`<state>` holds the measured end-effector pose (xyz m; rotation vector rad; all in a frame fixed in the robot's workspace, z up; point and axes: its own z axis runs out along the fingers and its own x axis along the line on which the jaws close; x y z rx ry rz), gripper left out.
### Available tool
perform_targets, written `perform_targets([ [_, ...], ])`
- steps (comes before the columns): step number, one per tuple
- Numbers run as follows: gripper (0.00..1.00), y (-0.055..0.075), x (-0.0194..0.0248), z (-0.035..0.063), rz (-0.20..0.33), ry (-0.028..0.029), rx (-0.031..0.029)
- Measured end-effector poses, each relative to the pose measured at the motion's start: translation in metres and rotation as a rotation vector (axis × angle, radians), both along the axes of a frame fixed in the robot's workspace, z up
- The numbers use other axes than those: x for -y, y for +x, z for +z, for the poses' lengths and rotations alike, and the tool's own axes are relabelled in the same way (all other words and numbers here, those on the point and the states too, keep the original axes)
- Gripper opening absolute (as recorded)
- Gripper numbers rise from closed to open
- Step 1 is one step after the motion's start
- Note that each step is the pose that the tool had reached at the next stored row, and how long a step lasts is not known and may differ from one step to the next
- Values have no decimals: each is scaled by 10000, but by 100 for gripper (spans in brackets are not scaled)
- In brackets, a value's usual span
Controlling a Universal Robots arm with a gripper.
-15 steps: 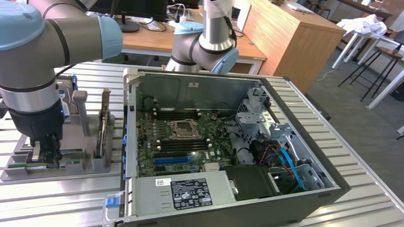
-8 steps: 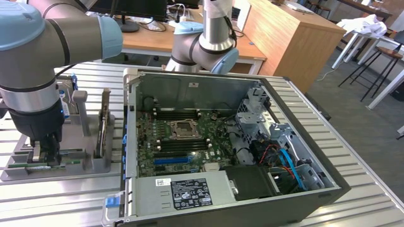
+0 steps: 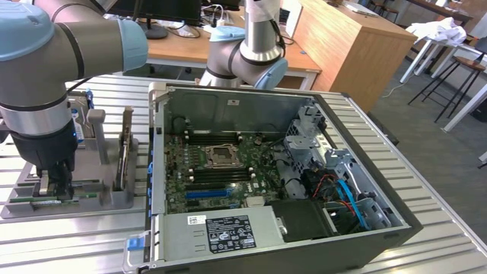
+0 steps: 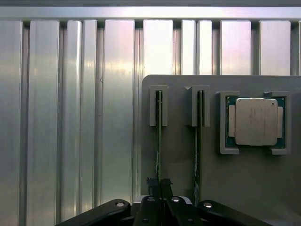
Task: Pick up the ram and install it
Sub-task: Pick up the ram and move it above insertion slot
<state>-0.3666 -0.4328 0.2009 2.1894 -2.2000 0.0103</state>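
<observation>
Ram (image 4: 159,136) pinched by gripper (image 4: 159,184), seated in gray holder (image 4: 178,155).
Jaws closed tight on its top edge. It stands on edge in the slot nearest the holder's edge, next to the bare slatted table (image 4: 70,117). Second stick (image 4: 198,136) in next slot, processor chip (image 4: 256,121) beyond that. Open computer case (image 3: 411,224) sits just beside the holder, motherboard (image 3: 179,165) exposed.

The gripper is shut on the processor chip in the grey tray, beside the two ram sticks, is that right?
No. The gripper is shut on the ram stick farther from the processor chip, in the grey tray; the wrist view shows it.
</observation>
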Motion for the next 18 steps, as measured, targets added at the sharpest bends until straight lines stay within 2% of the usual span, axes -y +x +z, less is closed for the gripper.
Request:
perform_targets([
  [8, 11, 0, 0, 84, -1, -1, -1],
  [18, 11, 2, 0, 285, 0, 0, 0],
])
